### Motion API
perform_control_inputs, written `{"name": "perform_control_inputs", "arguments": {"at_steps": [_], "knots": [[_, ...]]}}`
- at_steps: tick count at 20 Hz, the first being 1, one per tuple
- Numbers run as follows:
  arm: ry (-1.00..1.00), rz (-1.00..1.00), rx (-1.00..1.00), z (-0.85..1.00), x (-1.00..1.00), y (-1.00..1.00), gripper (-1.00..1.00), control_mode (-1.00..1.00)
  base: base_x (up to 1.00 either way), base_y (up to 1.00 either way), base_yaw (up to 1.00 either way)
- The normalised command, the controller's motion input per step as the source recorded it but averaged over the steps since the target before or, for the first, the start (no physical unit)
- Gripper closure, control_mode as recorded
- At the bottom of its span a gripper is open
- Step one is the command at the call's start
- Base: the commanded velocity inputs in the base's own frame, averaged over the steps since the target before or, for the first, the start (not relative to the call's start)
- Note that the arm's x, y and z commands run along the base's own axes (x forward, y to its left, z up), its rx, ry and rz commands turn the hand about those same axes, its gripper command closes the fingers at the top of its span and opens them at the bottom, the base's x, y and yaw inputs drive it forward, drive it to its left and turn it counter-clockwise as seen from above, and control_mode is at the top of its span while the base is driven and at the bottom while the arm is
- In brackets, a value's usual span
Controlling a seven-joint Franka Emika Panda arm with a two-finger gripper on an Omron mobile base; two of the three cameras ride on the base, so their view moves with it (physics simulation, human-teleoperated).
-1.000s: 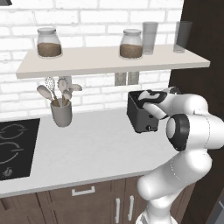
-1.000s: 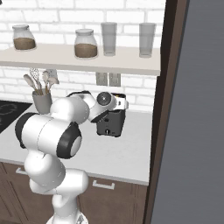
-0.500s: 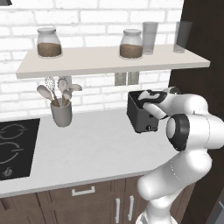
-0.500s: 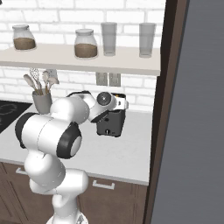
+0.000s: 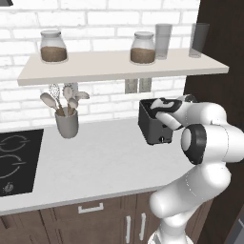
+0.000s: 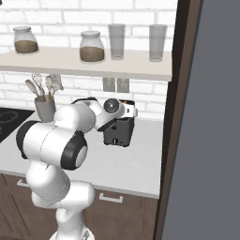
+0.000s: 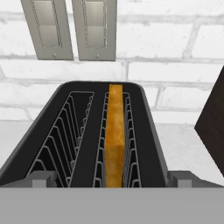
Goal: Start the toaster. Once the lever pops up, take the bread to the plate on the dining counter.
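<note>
A: Inspecting the edges first. What hems in the toaster?

B: It stands on the pale worktop, close to the white brick wall behind it, with two grey wall switches just above. To its right, in the right base view, a tall dark panel rises near it. A shelf runs overhead carrying two jars and two glasses.

A: Open room?

B: The worktop to the toaster's left is bare up to a grey pot of utensils, which stands well apart. Beyond that, the black cooktop lies at the far left. The worktop in front of the toaster is bare to its front edge.

A: Where is the bread?

B: It stands on edge in the right-hand slot as the hand view shows it, its orange-brown crust up. The left-hand slot shows only its wire guides.

A: State of the gripper?

B: It hangs above the near end of the toaster. The jaws stand spread wide: one fingertip shows at the lower left and the other at the lower right, outside both slots. Nothing is between them, and I cannot tell whether either tip touches the toaster's rim.

A: The lever?

B: Small fittings show on the narrow front face in the left base view, too small to tell apart.
</note>
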Motion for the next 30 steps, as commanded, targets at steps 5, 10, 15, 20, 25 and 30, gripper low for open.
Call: {"name": "perform_control_inputs", "arguments": {"at_steps": [5,10,15,20,25,30], "knots": [[0.00,0.00,0.00,0.00,0.00,0.00,-1.00,-1.00,0.00,0.00,0.00],[0.00,0.00,0.00,0.00,0.00,0.00,-1.00,-1.00,0.00,0.00,0.00],[0.00,0.00,0.00,0.00,0.00,0.00,-1.00,-1.00,0.00,0.00,0.00],[0.00,0.00,0.00,0.00,0.00,0.00,-1.00,-1.00,0.00,0.00,0.00],[0.00,0.00,0.00,0.00,0.00,0.00,-1.00,-1.00,0.00,0.00,0.00],[0.00,0.00,0.00,0.00,0.00,0.00,-1.00,-1.00,0.00,0.00,0.00]]}}
